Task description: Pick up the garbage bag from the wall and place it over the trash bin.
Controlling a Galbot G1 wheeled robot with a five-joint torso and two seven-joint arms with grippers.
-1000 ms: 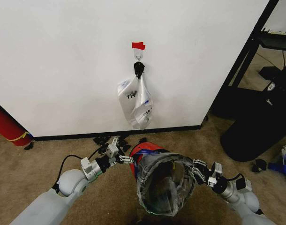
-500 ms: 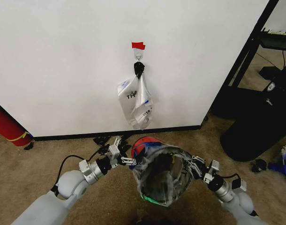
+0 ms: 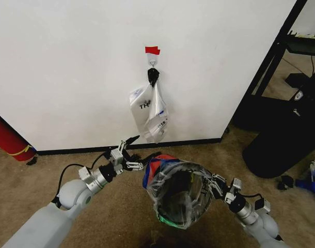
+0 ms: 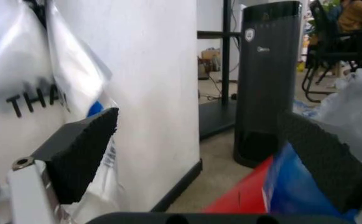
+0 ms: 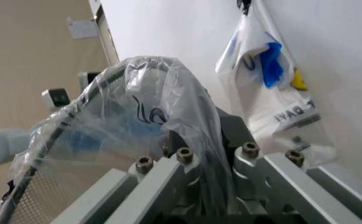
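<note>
Left gripper [image 3: 132, 153]: fingers spread wide, holding nothing; trash bin [image 3: 180, 199] just beyond their tips
Right gripper [image 3: 215, 186]: fingers pinched on garbage bag [image 3: 174, 175] at bin rim

One trash bin [image 3: 180, 199], one garbage bag [image 3: 170, 178] draped on it. Two more bags [image 3: 150, 113] hung above bin on wall [image 3: 69, 67]. Two grippers counted beside bin.

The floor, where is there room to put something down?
Bare carpet lies between the red cylinder and the left gripper. More lies between the trash bin and the big black bin. It is crowded around the trash bin, where the garbage bag and right gripper meet.
</note>
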